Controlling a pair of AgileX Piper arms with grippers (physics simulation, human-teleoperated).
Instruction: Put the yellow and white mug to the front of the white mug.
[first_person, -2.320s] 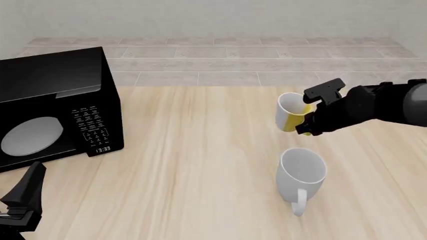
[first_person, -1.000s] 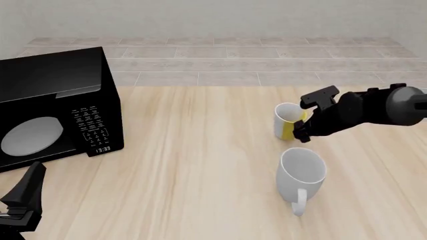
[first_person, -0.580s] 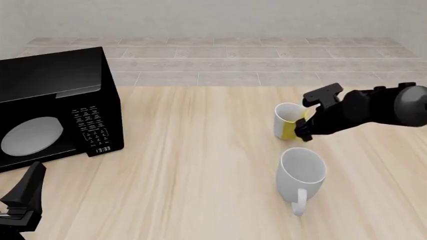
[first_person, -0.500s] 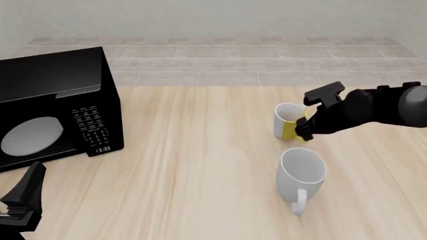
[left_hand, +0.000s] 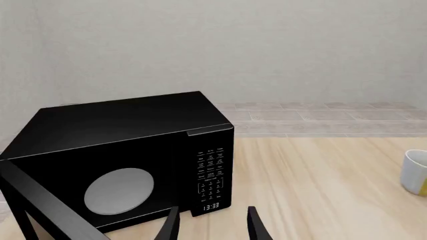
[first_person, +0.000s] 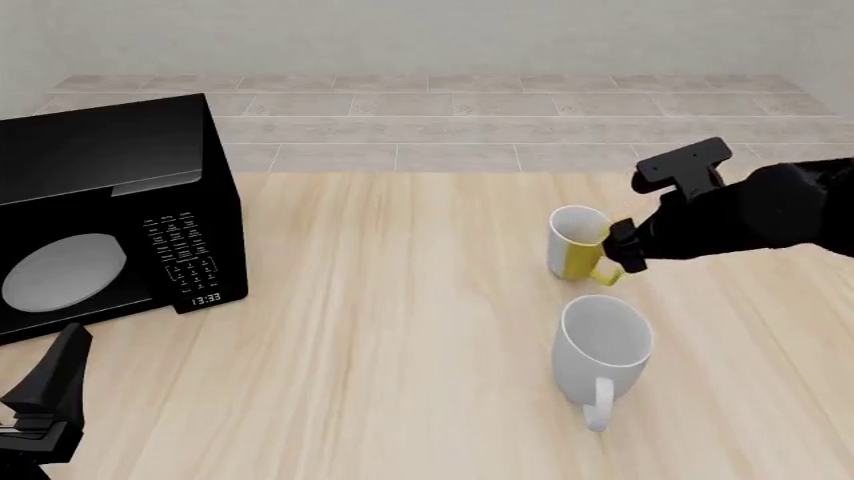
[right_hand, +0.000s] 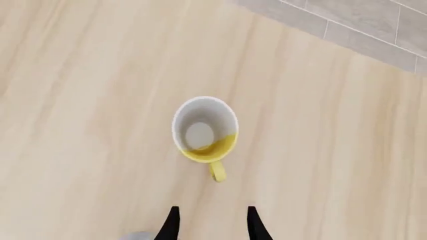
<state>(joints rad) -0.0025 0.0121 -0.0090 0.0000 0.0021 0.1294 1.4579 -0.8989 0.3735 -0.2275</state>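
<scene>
Right wrist view shows the right gripper (right_hand: 209, 225) spread and empty, the yellow and white mug (right_hand: 204, 131) standing just ahead of its fingertips on the table (right_hand: 80, 75); the white mug (first_person: 603, 348) sits near; placement looks finished, so retreat seems next.

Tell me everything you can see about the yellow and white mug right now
The yellow and white mug is a small, glossy, ceramic-looking cup, half white and half yellow, with a yellow handle and an empty white inside. It stands upright on the wooden table, mouth up, just beyond the white mug with a gap between them. The right gripper is open beside its handle; the right wrist view shows nothing gripping it.
</scene>
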